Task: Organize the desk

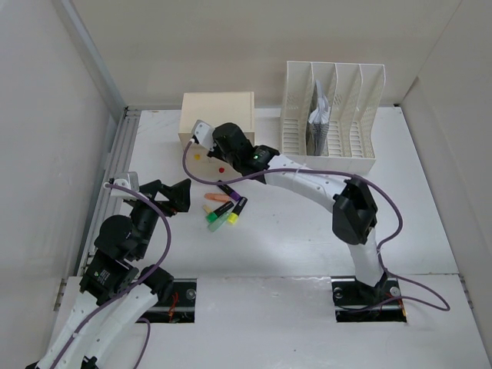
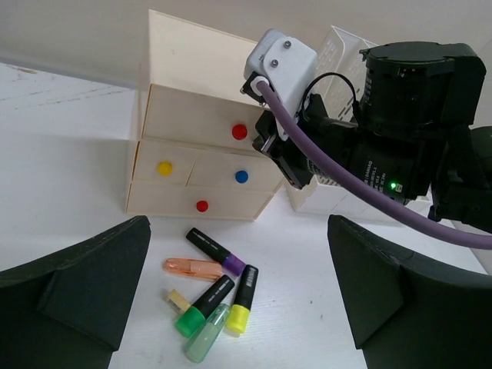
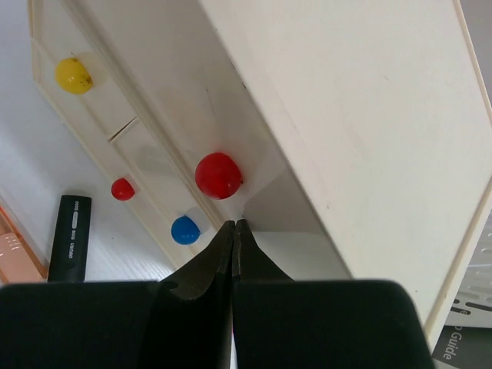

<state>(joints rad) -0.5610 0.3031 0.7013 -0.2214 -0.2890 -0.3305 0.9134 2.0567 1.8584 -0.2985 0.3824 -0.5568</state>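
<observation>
Desk (image 1: pixel 307 231) lies white under both my arms, walls around it. My left gripper (image 1: pixel 171 194) has its fingers spread wide and empty, aimed at the highlighters (image 1: pixel 224 209) but apart from them. My right arm reaches forward and leftward. My right gripper (image 3: pixel 233 231) is pinched closed on nothing, tips just beside the red knob (image 3: pixel 218 175) of the drawer box (image 1: pixel 217 108). Judgement: the top drawer comes next, so part the fingers, straddle the knob and pull straight.

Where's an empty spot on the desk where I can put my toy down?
Bare desk lies right of the right arm, in front of the file rack. Another open strip runs between the highlighters and the near edge. It's crowded in front of the drawer box, where highlighters, the left gripper and the right gripper bunch up.
</observation>
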